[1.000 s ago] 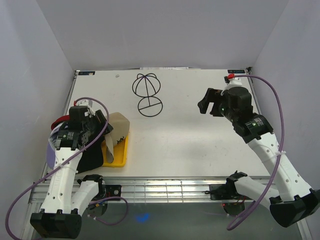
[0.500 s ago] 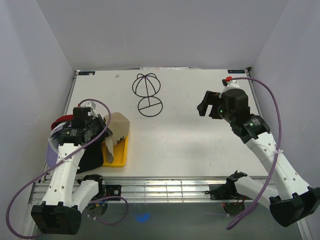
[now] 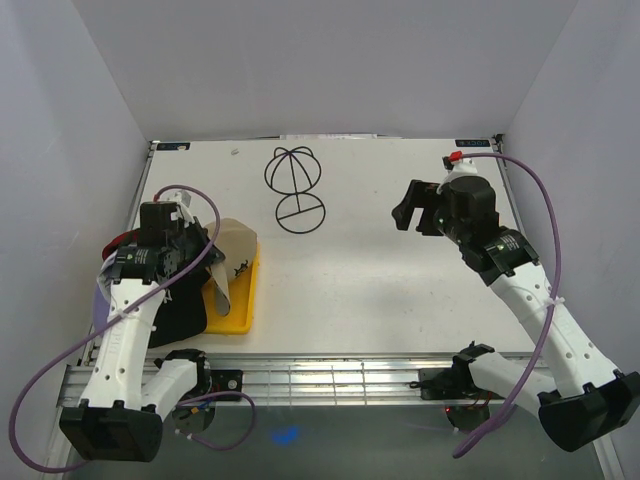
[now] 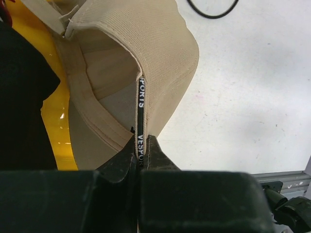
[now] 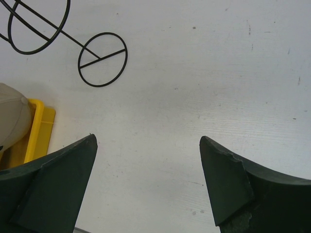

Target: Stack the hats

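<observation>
I had my left tool (image 4: 141, 145) clamped on the rim of the tan cap (image 4: 160, 53), which lay over the yellow tray (image 4: 56, 121) at the left of the surface (image 5: 204, 73), while my right tool (image 5: 148, 140) hung spread wide.

Your left gripper (image 4: 140, 145) is pinching the tan cap (image 4: 160, 53) between nearly closed jaws. Your right gripper (image 5: 148, 141) is hovering, jaws wide apart.
</observation>
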`<action>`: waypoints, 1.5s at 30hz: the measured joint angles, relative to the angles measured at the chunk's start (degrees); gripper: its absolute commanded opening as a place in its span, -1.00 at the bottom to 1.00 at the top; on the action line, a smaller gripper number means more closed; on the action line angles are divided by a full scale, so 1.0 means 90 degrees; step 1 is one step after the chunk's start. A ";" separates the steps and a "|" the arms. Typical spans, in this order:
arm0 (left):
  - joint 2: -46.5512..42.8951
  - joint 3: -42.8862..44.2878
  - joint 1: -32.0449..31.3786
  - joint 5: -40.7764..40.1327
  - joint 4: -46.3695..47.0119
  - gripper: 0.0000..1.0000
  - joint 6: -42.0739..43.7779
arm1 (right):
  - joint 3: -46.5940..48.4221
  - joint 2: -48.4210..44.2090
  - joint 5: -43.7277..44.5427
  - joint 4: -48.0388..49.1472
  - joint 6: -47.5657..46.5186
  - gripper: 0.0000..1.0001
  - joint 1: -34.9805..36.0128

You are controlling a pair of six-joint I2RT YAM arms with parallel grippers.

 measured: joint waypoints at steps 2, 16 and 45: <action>0.0000 0.0155 0.0000 0.0102 -0.0012 -1.00 -0.0036 | 0.0000 0.0044 -0.0019 0.0012 0.0000 0.83 0.0000; 0.0294 0.1377 0.0000 0.0675 0.0036 -1.00 -0.0877 | 0.0010 0.0153 -0.0141 0.0015 -0.0002 0.84 0.0000; 0.3330 0.2103 -0.0612 0.2523 0.7580 -1.00 -0.5952 | 0.0792 0.0729 -0.1372 0.0410 0.0350 0.86 0.0000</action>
